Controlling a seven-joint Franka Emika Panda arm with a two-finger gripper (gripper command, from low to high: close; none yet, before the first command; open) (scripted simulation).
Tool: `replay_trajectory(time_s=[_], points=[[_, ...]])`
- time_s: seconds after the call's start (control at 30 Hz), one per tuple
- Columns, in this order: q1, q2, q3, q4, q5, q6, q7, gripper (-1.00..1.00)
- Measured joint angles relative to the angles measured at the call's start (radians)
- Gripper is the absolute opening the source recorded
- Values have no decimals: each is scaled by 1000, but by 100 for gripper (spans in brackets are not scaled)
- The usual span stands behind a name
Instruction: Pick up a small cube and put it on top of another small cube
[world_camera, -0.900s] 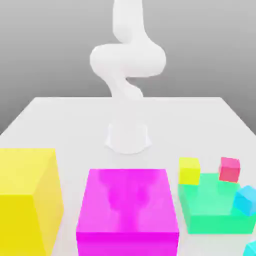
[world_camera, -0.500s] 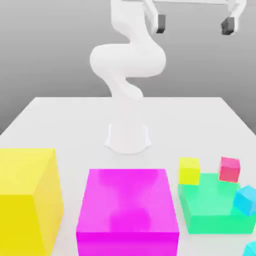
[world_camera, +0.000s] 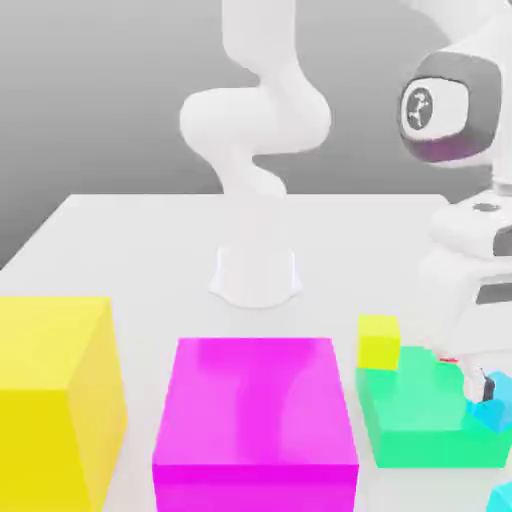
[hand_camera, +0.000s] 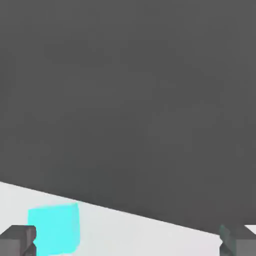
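A small yellow cube (world_camera: 379, 340) stands at the back left corner of a flat green block (world_camera: 415, 425). A small cyan cube (world_camera: 494, 413) rests on the green block's right side. Of the small red cube, just a sliver (world_camera: 447, 358) peeks out under my hand. My gripper (world_camera: 479, 386) hangs low over the block's right part, right beside the cyan cube. In the hand view the gripper (hand_camera: 127, 244) is open wide with nothing held, and the cyan cube (hand_camera: 54, 230) lies close to one fingertip (hand_camera: 17, 241).
A big magenta cube (world_camera: 255, 425) and a big yellow cube (world_camera: 55, 395) stand along the front. The arm's white base (world_camera: 256, 270) is at the table's middle. Another cyan piece (world_camera: 501, 497) shows at the exterior view's lower right corner.
The hand has swung down from high above to the exterior view's right, onto the green block's area, and now covers most of the red cube. The cubes have not moved.
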Motion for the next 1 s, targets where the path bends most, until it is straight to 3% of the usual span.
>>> replay_trajectory(time_s=[0.3,0.33,0.53,0.7,1.0], points=[[104,324,-26,67,-58,119,71,0],[111,351,-34,73,-66,138,77,-100],[115,364,-39,77,-68,149,78,-100],[87,231,1,41,-16,53,48,-100],[86,-110,77,-169,162,-51,159,-100]])
